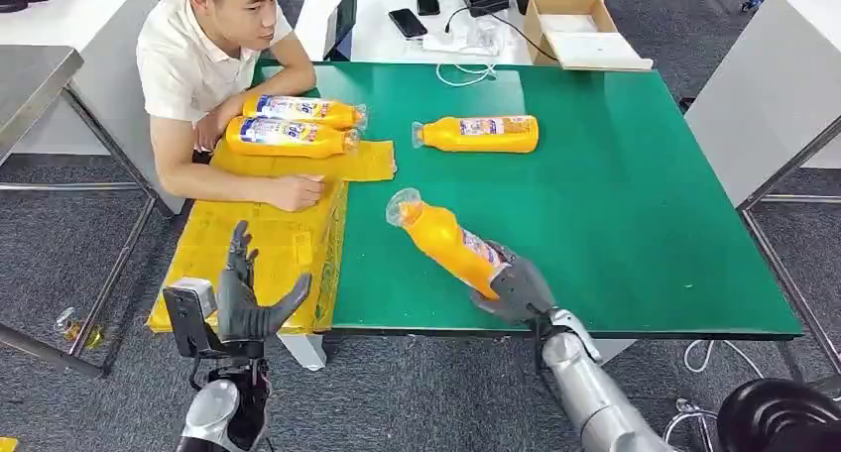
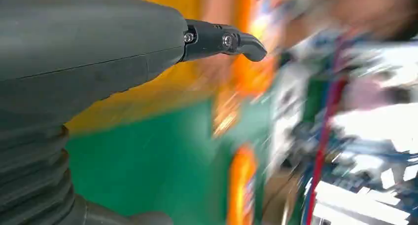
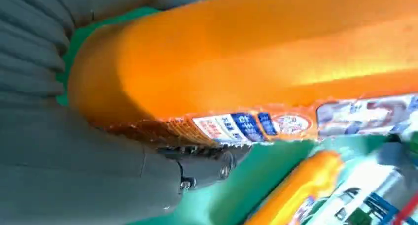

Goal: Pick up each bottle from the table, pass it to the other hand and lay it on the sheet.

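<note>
My right hand (image 1: 518,290) grips the base of an orange bottle (image 1: 443,238), whose clear cap points up and to the left above the green table (image 1: 615,204). The right wrist view has the same bottle (image 3: 256,57) close up against my right hand (image 3: 74,170). My left hand (image 1: 246,293) is raised with its fingers spread and holds nothing, in front of the yellow sheet (image 1: 258,249); my left hand (image 2: 88,47) is sharp in the blurred left wrist view. Two orange bottles (image 1: 288,135) (image 1: 302,108) lie on the sheet's far part. Another orange bottle (image 1: 478,133) lies on the table.
A person (image 1: 213,51) sits at the table's left side, with one hand (image 1: 293,191) in a loose fist on the sheet and the other arm by the two bottles. Beyond the green table stand a cardboard box (image 1: 580,31), phones and cables on a white table.
</note>
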Controlling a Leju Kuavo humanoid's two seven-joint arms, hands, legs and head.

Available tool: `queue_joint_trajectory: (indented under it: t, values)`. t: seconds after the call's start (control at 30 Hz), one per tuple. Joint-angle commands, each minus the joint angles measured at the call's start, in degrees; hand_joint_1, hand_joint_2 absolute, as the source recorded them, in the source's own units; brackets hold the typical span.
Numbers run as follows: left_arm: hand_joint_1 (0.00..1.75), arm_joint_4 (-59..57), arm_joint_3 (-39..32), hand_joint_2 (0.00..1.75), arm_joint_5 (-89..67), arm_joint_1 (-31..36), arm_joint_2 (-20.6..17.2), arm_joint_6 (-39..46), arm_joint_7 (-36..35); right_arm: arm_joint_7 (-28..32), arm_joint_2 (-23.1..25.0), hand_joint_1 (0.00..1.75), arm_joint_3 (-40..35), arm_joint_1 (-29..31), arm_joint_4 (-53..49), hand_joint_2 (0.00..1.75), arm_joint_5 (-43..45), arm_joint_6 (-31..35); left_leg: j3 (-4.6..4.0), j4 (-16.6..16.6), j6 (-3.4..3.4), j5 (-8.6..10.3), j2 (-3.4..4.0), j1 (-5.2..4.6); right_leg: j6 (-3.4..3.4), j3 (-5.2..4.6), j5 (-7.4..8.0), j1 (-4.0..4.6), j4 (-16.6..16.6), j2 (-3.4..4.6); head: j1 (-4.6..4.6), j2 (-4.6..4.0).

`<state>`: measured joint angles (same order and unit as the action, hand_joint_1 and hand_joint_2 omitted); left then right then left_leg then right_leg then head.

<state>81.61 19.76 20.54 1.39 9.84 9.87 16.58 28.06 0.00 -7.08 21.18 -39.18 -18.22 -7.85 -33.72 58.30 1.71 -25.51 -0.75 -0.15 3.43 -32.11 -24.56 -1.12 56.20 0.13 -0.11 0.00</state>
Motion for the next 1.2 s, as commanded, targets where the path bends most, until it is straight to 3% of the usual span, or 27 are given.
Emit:
queue_joint_trajectory:
  t: [0.03, 0.1, 0.3, 0.6, 0.9, 1.0, 1.2]
  values:
    - [0.0, -5.28, 4.04, 1.75, 6.42, -0.42, -3.43, -4.51, -1.94, -1.22, 2.05, 1.75, -6.73, -2.85, -11.2, 1.75, 4.46, -1.77, -0.03, -0.02, -0.09, -0.06, 0.24, 0.05, -0.14, -0.11, 0.0, 0.05, -0.01, 0.18, 0.02, 0.0]
    - [0.0, -5.06, 4.05, 1.75, 6.55, -0.33, -3.48, -4.4, -2.02, -1.05, 1.84, 1.75, -6.87, -2.77, -10.95, 1.75, 4.73, -1.71, -0.07, -0.05, -0.07, -0.02, 0.24, 0.03, -0.11, -0.16, -0.02, 0.0, -0.01, 0.08, 0.02, 0.0]
    - [0.0, -2.14, 13.11, 1.75, -2.07, 0.71, -6.06, -13.66, 2.56, 0.04, 5.04, 1.75, -14.18, 2.44, -5.53, 1.75, 5.16, -3.29, -0.22, 0.01, -0.1, -0.03, 0.28, 0.0, -0.14, -0.27, 0.02, -0.02, 0.03, 0.21, 0.04, 0.0]
    - [0.0, -1.82, 12.67, 1.75, -4.22, 2.72, -3.89, -15.12, 3.43, -1.32, 9.85, 1.75, -22.87, 9.22, 6.87, 1.75, 0.36, -0.15, -0.22, -0.01, -0.09, 0.01, 0.23, 0.05, -0.12, -0.31, 0.03, 0.03, 0.01, 0.13, 0.02, 0.0]
    - [0.0, -3.04, 10.76, 1.75, -1.39, 2.89, -1.89, -14.12, 2.1, -0.65, 11.97, 1.75, -27.54, 9.07, 7.99, 1.75, -2.7, 0.01, -0.15, -0.01, -0.17, 0.0, 0.15, 0.12, -0.18, -0.19, -0.03, 0.09, 0.0, 0.03, 0.05, 0.0]
    - [0.0, -2.69, 7.83, 1.75, 1.46, 2.69, 0.05, -11.03, 2.48, 0.78, 12.73, 1.75, -29.77, 7.23, 6.53, 1.75, -3.62, 0.59, -0.22, 0.01, -0.17, 0.01, 0.21, 0.11, -0.18, -0.27, 0.0, 0.08, 0.02, 0.11, 0.04, 0.0]
    - [0.0, -2.07, 6.84, 1.75, 3.52, 2.75, 0.36, -7.65, 0.91, 1.48, 12.33, 1.75, -32.19, 4.78, 3.58, 1.75, -3.92, 1.99, -0.24, -0.02, -0.16, 0.02, 0.02, 0.11, -0.16, -0.26, -0.04, 0.07, -0.01, -0.07, 0.07, 0.0]
